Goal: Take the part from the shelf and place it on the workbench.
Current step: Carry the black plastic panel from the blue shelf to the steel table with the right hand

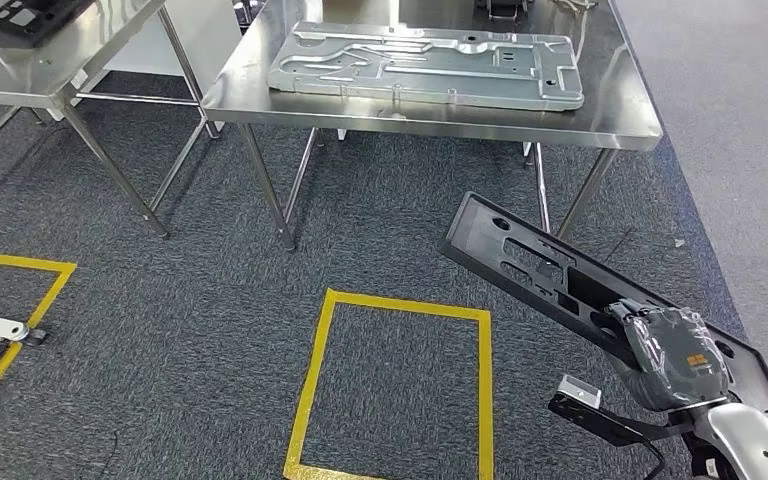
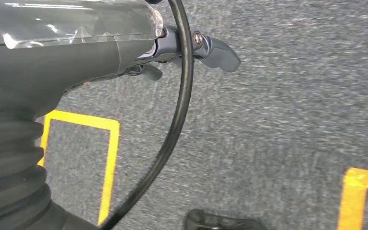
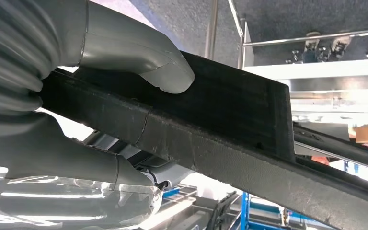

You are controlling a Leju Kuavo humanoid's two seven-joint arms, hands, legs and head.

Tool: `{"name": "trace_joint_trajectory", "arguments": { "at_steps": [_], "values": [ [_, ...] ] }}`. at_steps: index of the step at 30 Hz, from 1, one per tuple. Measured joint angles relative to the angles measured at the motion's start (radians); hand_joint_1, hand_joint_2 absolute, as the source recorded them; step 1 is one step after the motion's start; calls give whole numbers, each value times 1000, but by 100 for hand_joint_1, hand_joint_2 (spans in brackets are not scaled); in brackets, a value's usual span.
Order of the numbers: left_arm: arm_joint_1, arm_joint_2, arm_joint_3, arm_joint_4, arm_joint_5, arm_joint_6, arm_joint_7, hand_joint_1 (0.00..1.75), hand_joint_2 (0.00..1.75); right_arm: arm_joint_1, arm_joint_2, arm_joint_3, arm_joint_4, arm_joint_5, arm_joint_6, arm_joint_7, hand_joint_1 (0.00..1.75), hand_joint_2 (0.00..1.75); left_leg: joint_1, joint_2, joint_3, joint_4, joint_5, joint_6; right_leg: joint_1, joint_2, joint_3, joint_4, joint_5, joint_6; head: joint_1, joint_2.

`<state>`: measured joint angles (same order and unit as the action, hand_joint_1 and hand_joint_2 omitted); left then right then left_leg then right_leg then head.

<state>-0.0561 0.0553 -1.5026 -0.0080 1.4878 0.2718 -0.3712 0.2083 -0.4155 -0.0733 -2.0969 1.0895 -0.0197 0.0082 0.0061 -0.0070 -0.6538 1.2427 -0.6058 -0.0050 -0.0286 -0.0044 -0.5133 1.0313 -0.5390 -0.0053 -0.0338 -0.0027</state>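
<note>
The right hand [image 1: 672, 358] grasps the black part [image 1: 550, 270], a long flat plastic panel with cut-outs; in the head view the fingers are wrapped round it near its middle, and much of the panel's length runs on beyond them, up and to the left, towards the steel tabletop [image 1: 620, 110]; the far end is free and sits higher than the held part, so the long axis slopes from the hand towards the legs of that tabletop, over the grey carpet [image 1: 210, 300]; the panel's broad face is turned partly upward, its raised rim on the far side of the fingers. In the right wrist view the thick grey thumb [image 3: 165, 72] presses flat on one face of the part [image 3: 230, 124] while the rest of the hand lies under the opposite face, so the panel's edge is clamped between them; the darker fingers are hidden behind the panel there, and how far they curl round cannot be told. The left hand [image 2: 191, 50] hangs over the carpet with nothing in it; its dark fingers [image 2: 220, 52] look opened out rather than curled, though the view is close and blurred. A pale metal plate [image 1: 425, 65] lies flat on the tabletop, well beyond the part's free end; a yellow taped square [image 1: 395, 385] marks the floor to the left of the right hand.
</note>
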Motion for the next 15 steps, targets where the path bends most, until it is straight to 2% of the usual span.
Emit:
{"name": "trace_joint_trajectory", "arguments": {
  "at_steps": [1,2,3,4,5,6,8,9,10,12,13,14,15],
  "values": [
    [0,0,0,0,0,0,0,0,175,-3,0,2,0,0,1,-1,171,175,-1,1,12,-68,56,7,0,0,12,-1,-10,3,0,0],
    [1,0,0,0,0,0,1,0,175,-7,0,4,1,0,2,-2,171,175,-4,3,22,-122,94,12,0,0,22,-2,-18,7,0,0],
    [1,0,0,0,0,0,4,0,175,-12,-1,6,2,1,5,-2,171,175,-8,4,29,-160,117,18,1,1,30,-5,-26,13,0,0],
    [2,0,-1,0,0,0,8,0,175,-17,-2,8,4,2,10,-1,171,175,-11,5,32,-179,124,23,1,3,38,-10,-32,20,0,0],
    [2,-1,-1,0,0,0,14,0,175,-22,-2,11,5,3,17,0,171,175,-13,4,36,-184,115,29,3,4,47,-11,-30,29,0,0],
    [1,-1,-1,0,0,0,19,0,175,-28,-4,15,6,4,23,3,171,175,-11,2,46,-193,118,37,3,4,54,-12,-28,36,0,0],
    [-1,-2,-1,0,0,1,25,0,175,-40,-6,23,9,5,32,9,171,175,-8,-1,76,-210,130,52,4,4,52,22,-29,47,0,0],
    [-3,-3,-1,0,0,2,26,0,175,-46,-8,26,10,5,33,11,171,175,-7,-1,89,-214,129,58,3,4,32,60,-41,50,0,0],
    [-4,-4,-1,0,0,2,27,0,175,-51,-10,29,12,5,33,12,171,175,-8,-2,98,-216,125,62,4,4,-4,115,-61,51,0,0],
    [-5,-6,-1,0,0,2,27,0,175,-57,-14,36,17,4,33,12,171,175,-11,-3,110,-217,111,67,6,4,-95,223,-109,50,0,0],
    [-4,-7,-1,0,0,2,26,0,175,-59,-15,39,20,4,33,12,171,175,-13,-5,118,-217,102,68,7,4,-131,249,-121,48,0,0],
    [-2,-7,0,0,0,2,25,0,175,-59,-15,41,23,3,33,12,171,175,-15,-7,129,-217,92,68,8,4,-151,242,-114,45,0,0],
    [-1,-8,0,0,0,1,24,0,175,-59,-16,42,26,3,32,12,171,175,-16,-8,143,-217,81,67,11,4,-156,206,-84,41,0,0]
  ]
}}
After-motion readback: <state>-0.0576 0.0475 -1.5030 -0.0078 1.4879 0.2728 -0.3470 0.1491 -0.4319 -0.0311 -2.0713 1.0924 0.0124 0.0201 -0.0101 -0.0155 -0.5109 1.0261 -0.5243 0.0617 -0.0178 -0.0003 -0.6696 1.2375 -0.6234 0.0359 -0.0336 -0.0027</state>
